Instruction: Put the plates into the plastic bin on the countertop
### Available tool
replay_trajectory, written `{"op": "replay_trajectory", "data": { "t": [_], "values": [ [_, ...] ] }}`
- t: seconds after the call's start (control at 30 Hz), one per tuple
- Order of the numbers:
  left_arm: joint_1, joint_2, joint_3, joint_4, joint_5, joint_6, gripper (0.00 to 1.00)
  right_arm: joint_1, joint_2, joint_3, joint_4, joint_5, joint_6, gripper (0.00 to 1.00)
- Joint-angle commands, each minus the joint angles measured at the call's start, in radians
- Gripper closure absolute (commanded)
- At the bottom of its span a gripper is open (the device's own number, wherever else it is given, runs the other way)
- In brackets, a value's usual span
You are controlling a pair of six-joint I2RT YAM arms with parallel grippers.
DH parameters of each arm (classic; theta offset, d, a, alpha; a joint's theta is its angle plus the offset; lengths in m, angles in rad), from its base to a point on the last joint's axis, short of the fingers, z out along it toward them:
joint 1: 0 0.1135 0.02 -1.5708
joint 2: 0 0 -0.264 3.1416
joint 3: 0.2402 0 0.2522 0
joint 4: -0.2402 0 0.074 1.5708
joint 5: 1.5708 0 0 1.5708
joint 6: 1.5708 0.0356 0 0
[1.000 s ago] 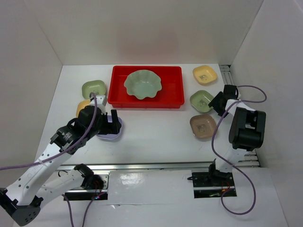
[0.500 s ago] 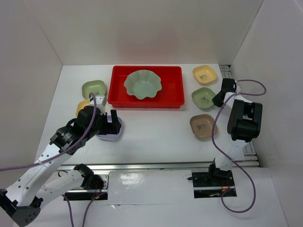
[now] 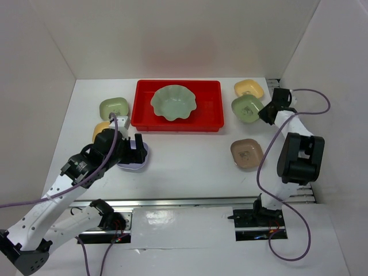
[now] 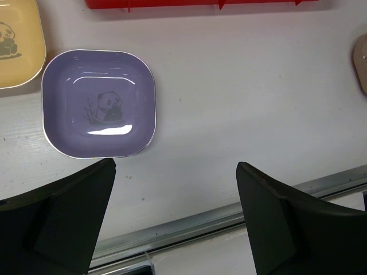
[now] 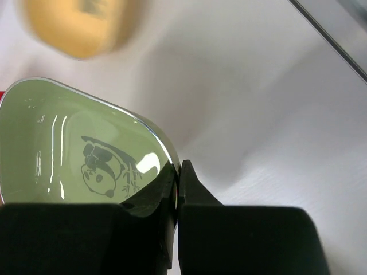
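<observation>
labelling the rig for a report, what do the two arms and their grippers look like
The left arm and right arm have white links and bulky black joints. The left gripper and right gripper have plain black fingers. A purple cable runs along each arm.

Bright, even overhead light leaves only soft shadows on the white counter (image 3: 190,155) and a faint red cast on the back wall (image 3: 172,57) above the red bin (image 3: 210,106), white glare glints on the lavender plate (image 4: 98,103) and green plate (image 5: 74,154), and the yellow plate (image 5: 80,26) is blurred.
</observation>
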Motion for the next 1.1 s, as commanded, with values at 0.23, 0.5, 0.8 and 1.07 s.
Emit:
{"op": "replay_trajectory", "data": {
  "t": [0.23,0.5,0.8,1.07],
  "values": [
    [0.016,0.014,-0.005,0.044,0.012,0.007,0.0,0.222,-0.118,0.295,0.035,0.034,-0.014,1.0],
    [0.045,0.014,-0.005,0.044,-0.007,-0.002,0.0,0.465,0.265,0.759,0.034,-0.231,-0.195,1.0],
    [0.054,0.032,-0.005,0.044,-0.007,-0.002,0.0,0.555,0.641,1.18,-0.136,-0.262,-0.341,1.0],
    [0.054,0.042,-0.005,0.044,0.002,-0.002,0.0,0.594,0.632,1.065,-0.099,-0.213,-0.35,0.9]
  ]
}}
